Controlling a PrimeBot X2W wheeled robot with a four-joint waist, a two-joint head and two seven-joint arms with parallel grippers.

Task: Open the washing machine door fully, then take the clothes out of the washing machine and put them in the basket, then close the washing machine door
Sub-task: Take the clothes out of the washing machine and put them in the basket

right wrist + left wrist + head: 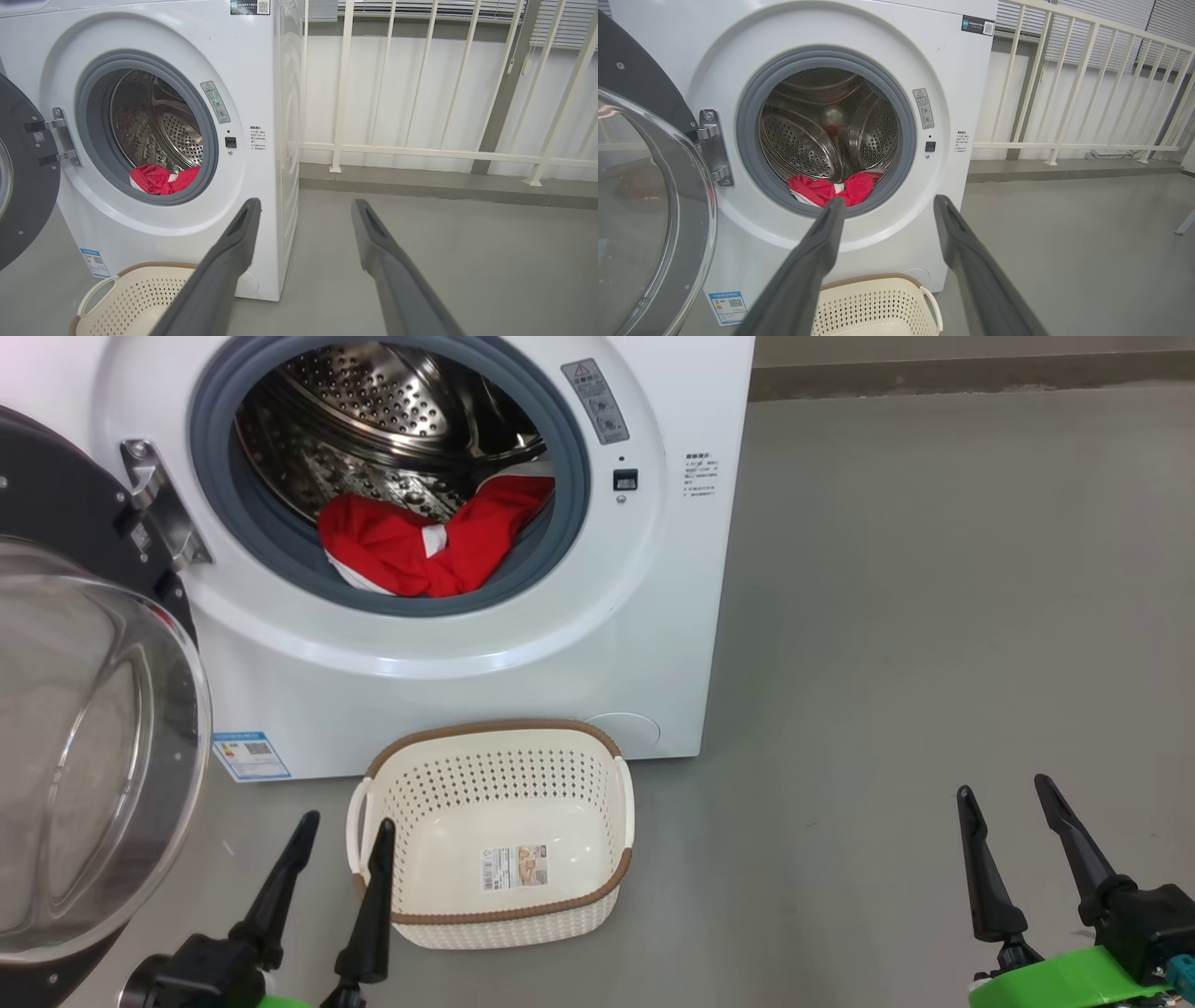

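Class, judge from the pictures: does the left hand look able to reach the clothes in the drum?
Probably yes. The door stands swung aside, the clothes lie at the front lip of the drum, and the open left hand faces no obstacle.

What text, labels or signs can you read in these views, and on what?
No words are legible; everything is too small or blurred.
Grey warning sticker on the washing machine front: warning triangle, text unreadable.
Small printed lines to its right: unreadable.
Blue label, lower left of the front: QR code, text unreadable.
Black label, top corner: QR code, text unreadable.
Sticker inside the basket: unreadable.
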